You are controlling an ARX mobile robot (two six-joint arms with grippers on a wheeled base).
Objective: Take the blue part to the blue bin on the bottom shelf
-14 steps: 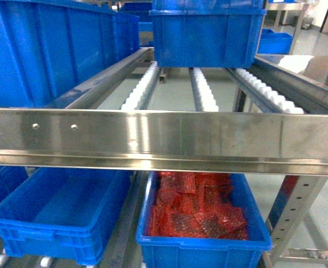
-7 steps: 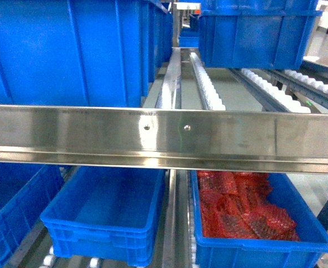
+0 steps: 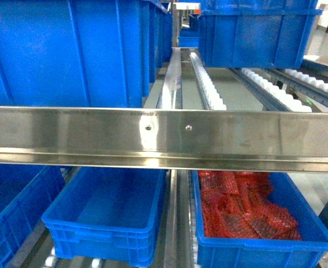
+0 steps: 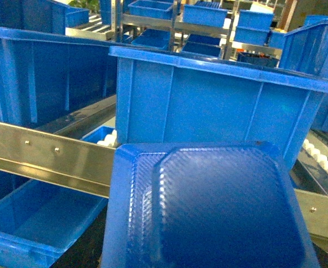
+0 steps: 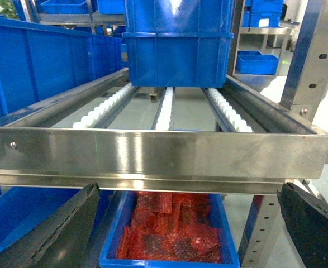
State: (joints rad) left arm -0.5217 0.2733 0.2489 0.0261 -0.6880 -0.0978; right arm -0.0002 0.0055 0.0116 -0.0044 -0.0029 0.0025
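One blue part, a glossy shallow tray with a textured raised centre, fills the left wrist view. The left claw most likely grips this part. The head view has barely shifted in the last half second, so the base seems settled facing the empty bin on the bottom shelf. The right claw gapes wide and holds nothing.

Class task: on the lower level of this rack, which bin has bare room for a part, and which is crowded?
The empty blue bin, left of the steel divider rail, has a bare floor. The bin to its right is crowded with red mesh packets.
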